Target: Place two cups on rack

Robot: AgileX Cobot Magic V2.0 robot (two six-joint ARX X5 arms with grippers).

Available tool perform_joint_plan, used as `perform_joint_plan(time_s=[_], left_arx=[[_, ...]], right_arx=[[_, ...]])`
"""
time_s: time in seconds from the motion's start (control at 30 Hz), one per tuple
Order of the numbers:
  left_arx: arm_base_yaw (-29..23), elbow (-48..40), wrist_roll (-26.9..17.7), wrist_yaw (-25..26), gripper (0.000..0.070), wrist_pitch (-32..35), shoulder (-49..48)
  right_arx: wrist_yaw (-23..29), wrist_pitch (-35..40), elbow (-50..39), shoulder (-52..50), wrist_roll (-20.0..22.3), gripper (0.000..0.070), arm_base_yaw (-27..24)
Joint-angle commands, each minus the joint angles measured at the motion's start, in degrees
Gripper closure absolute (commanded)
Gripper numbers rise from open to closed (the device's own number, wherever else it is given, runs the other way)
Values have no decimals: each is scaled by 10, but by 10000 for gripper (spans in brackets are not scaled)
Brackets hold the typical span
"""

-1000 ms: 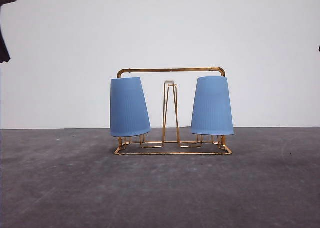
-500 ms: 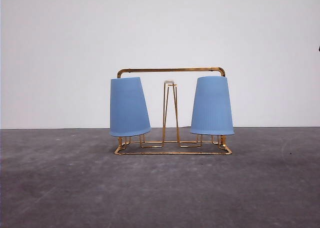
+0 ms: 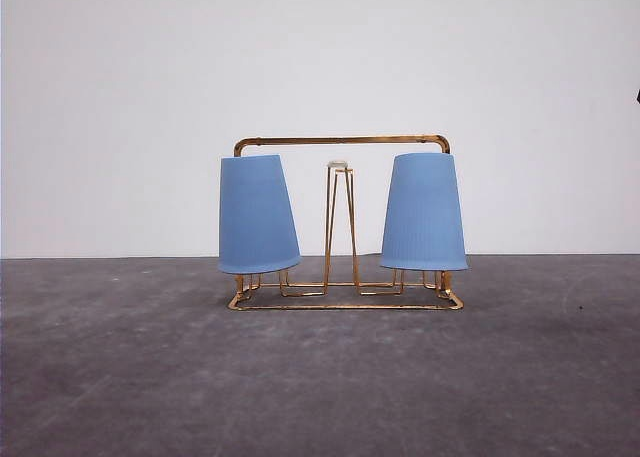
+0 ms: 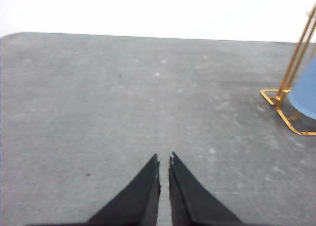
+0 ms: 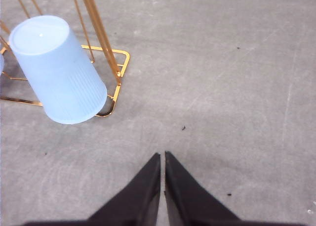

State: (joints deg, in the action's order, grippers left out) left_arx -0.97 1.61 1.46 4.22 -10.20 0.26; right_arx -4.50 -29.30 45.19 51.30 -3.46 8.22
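There are no words, numbers or signs to read anywhere, not on the cups, rack or surface.

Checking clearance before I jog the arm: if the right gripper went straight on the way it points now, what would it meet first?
Probably the bare grey table. The right gripper is shut and aims past the cup and rack, which sit off to one side. Depth is hard to judge.

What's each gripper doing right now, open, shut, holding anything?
Left gripper: shut, holding nothing, above bare table beside the rack.
Right gripper: shut, holding nothing, near the right-hand cup on the rack.
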Motion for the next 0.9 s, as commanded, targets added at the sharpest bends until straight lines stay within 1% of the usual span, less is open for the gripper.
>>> perform_joint_plan(time_s=[0.0,0.47,0.53,0.6,0.67,0.7,0.87], left_arx=[[5,-9,6,-1,685,-3,-1],[7,-9,5,-1,685,-3,-1],[7,-9,5,-1,685,-3,-1],[7,-9,5,-1,685,-3,-1],[7,-9,5,-1,685,-3,-1],[7,-9,5,-2,685,-3,-1],[7,-9,5,-1,685,-3,-1]], right_arx=[[1,6,8,2,-8,689,1],[1,7,8,2,-8,689,2],[1,12,8,1,8,689,1],[3,24,0,-15,42,689,-6],[1,42,-23,-42,71,689,-15],[1,59,-44,-64,79,689,-21],[4,147,-180,-188,84,689,-59]])
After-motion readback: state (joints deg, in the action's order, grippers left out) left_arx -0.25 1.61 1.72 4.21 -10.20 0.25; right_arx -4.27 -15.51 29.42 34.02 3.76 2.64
